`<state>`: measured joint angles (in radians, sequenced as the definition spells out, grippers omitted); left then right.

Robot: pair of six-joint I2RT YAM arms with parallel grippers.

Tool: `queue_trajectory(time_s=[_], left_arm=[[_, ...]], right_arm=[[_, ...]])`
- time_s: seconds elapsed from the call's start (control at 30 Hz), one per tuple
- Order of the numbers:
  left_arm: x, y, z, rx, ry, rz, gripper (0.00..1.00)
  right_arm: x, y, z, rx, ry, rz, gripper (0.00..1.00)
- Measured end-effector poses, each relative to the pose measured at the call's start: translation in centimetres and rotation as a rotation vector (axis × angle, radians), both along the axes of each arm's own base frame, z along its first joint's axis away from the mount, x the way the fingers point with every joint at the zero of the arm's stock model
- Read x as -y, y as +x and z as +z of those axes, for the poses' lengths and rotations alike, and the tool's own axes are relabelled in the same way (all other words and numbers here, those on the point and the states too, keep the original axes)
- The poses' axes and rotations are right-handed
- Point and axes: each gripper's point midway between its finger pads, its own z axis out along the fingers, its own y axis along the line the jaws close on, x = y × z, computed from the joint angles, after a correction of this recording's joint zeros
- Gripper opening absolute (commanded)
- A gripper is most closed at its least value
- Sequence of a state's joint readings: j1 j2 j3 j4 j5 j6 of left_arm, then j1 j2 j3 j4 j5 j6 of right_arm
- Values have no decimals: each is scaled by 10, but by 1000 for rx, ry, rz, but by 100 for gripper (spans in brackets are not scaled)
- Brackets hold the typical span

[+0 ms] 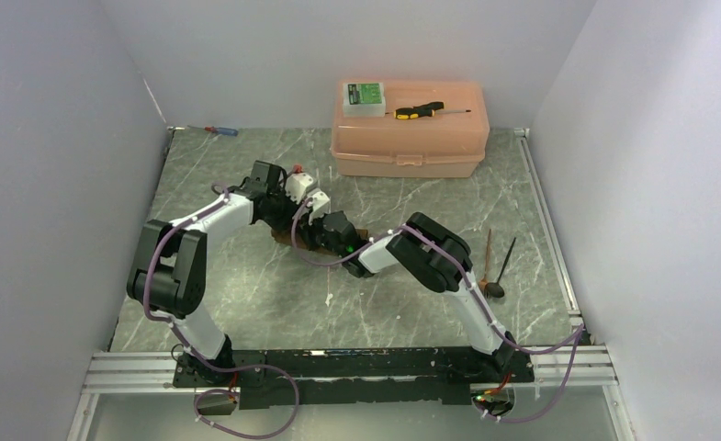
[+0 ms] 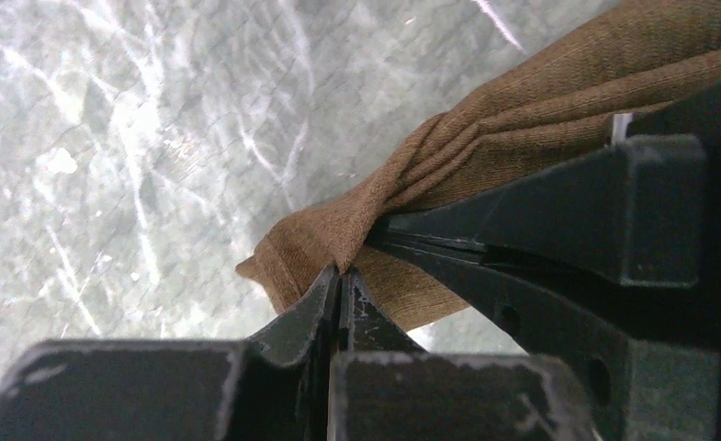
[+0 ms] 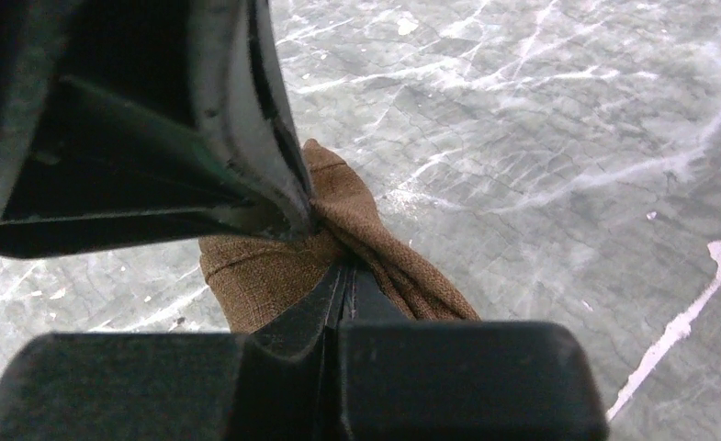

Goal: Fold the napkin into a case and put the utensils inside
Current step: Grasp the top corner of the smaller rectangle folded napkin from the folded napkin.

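Left claw point(image 2: 339, 287) and right claw point(image 3: 343, 280) are both clamped shut on the bunched brown napkin point(image 2: 485, 119), tips almost meeting, on the near side of the pink box point(image 1: 410, 138). The utensils point(image 1: 497, 288) lie on the tabletop point(image 1: 246, 303), near of the box's right end

The left gripper point(image 2: 340, 278) pinches a bunched corner of the brown napkin point(image 2: 522, 101) above the marble tabletop point(image 2: 108, 138), with the right gripper point(image 2: 381, 235) clamped on the cloth just beside it.

Left pincer point(image 2: 341, 272) clamped, right pincer point(image 3: 345, 272) clamped (tips adjacent)
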<state>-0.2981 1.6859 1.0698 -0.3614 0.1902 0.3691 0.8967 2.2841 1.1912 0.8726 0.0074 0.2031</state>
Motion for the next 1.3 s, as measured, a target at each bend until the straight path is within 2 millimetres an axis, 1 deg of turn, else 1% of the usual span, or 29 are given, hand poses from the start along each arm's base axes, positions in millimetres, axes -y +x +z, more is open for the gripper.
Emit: queue_trajectory(time_s=[0.17,0.23,0.33,0.4,0.43,0.53,0.7,0.83,0.97,1.07,1.17,1.3], left_arm=[[5,-6,-9,3,-27,-39,5],[7,-5,-11,31,-32,-71,5],[5,-3,-18,75,-11,-102,6],[0,-7,-26,91,30,-158,7],[2,-8,-29,109,53,-200,8],[5,-7,-29,154,95,-285,7],[5,-7,-29,179,128,-338,7],[6,-8,-29,203,154,-370,6],[6,-10,-29,237,188,-404,6],[8,-14,-30,265,220,-436,6],[11,-17,-30,293,256,-467,6],[11,-18,-30,317,287,-484,6]], right_arm=[[7,-3,-1,-27,40,-25,0],[11,-5,-1,-45,66,-24,0],[17,-6,0,-75,112,-15,0],[22,-2,-1,-102,132,-23,0],[23,0,0,-112,138,-22,0],[26,2,0,-140,153,-21,0],[30,2,0,-199,199,-29,0],[46,3,2,-299,309,-42,0],[65,13,10,-361,419,-60,0],[70,19,17,-371,456,-66,0],[68,16,19,-381,473,-52,0],[75,7,17,-433,472,-38,0]])
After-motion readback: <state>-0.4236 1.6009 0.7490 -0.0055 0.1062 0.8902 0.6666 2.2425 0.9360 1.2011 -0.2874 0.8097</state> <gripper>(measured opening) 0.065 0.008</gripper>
